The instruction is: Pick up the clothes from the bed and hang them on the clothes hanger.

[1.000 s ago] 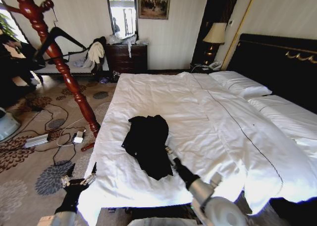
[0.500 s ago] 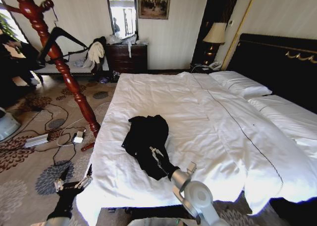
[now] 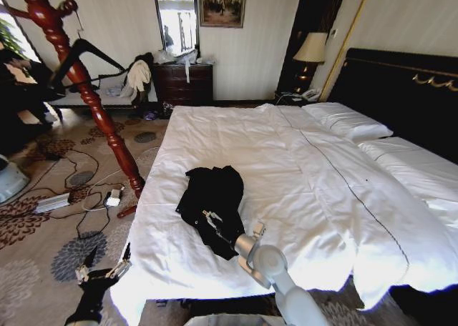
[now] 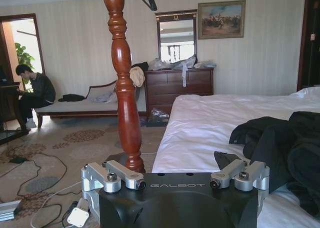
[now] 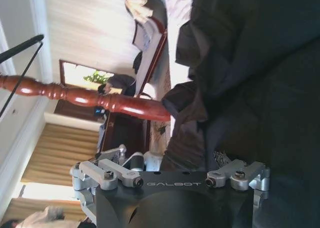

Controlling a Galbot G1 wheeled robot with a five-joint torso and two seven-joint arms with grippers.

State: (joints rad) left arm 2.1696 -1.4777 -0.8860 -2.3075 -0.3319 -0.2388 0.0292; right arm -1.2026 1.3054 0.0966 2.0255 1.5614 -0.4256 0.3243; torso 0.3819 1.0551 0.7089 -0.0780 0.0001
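The clothes [image 3: 212, 197], one black garment, lie crumpled on the near left part of the bed [image 3: 286, 161] with white sheets. My right gripper [image 3: 212, 219] reaches over the garment's near half, open, fingers just above or touching the dark cloth; in the right wrist view the black cloth [image 5: 250, 78] lies close in front. My left gripper [image 3: 101, 263] hangs open low beside the bed's left edge, over the carpet, and its wrist view has the garment [image 4: 280, 143] off to one side. The black clothes hanger [image 3: 89, 51] hangs on the red wooden stand [image 3: 93, 104].
The stand's foot is on the carpet just left of the bed. Cables and a power strip [image 3: 54, 203] lie on the floor by it. A dark dresser [image 3: 182, 83] and a chair with a cream garment [image 3: 138, 74] are at the far wall. A black headboard [image 3: 401, 90] bounds the right.
My right arm has swung left and forward, bringing its gripper from the garment's right edge onto the garment. The left gripper has shifted a little beside the bed.
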